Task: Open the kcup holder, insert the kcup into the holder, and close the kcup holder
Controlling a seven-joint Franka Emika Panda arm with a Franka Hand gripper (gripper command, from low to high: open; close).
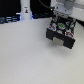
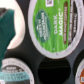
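Hovering over the kcup holder [image 1: 61,34], the claw [image 1: 60,23] is empty, with a kcup [image 2: 52,24] seated just beside an empty slot [image 2: 55,70].

A white table [image 1: 25,57] fronts a dim, cluttered backdrop.

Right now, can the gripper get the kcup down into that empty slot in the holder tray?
No: the gripper holds no kcup to lower into the empty slot, which looks unobstructed. Neighbouring pods occupy other slots.
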